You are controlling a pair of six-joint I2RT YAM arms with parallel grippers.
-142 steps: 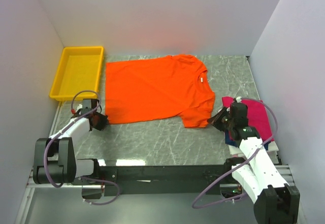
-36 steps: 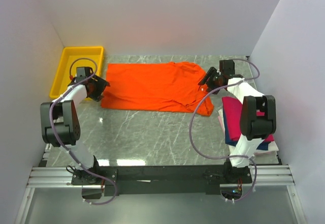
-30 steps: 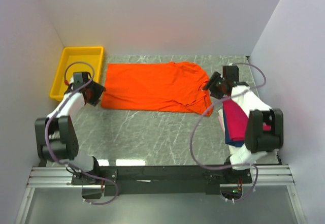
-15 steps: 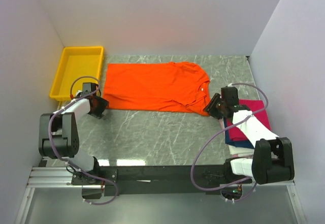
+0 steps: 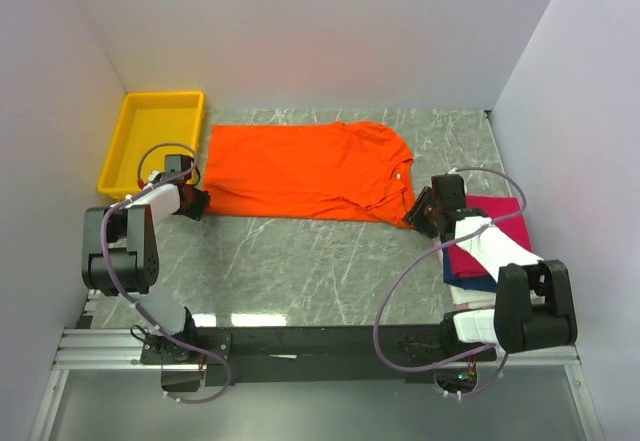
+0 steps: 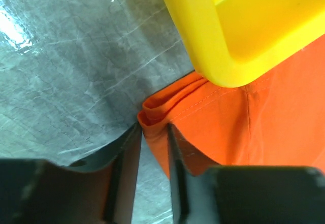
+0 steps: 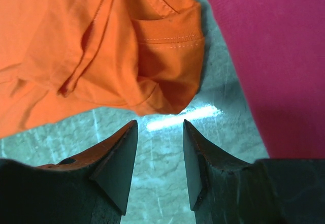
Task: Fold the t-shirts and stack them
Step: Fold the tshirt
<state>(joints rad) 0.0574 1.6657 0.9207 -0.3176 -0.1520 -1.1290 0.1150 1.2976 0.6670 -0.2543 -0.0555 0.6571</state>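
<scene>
The orange t-shirt (image 5: 300, 169) lies folded in half across the back of the table. My left gripper (image 5: 192, 203) is at its near left corner. In the left wrist view the jaws (image 6: 153, 130) have narrowed around the bunched orange corner (image 6: 152, 113), and the cloth touches both fingers. My right gripper (image 5: 422, 211) sits just short of the near right sleeve. Its jaws (image 7: 160, 125) are open over bare table, the orange sleeve (image 7: 167, 56) just beyond the tips. A magenta t-shirt (image 5: 490, 236) tops a stack at the right, with navy cloth (image 5: 462, 277) under it.
The yellow tray (image 5: 118, 151) stands at the back left, its corner (image 6: 213, 36) close above the left gripper and the shirt's corner. The magenta cloth (image 7: 274, 46) lies right beside the right gripper. White walls close in the table on three sides.
Both grippers are back at the shirt's near corners. The left jaws narrowed onto the orange corner. The right jaws opened part way and are empty.
</scene>
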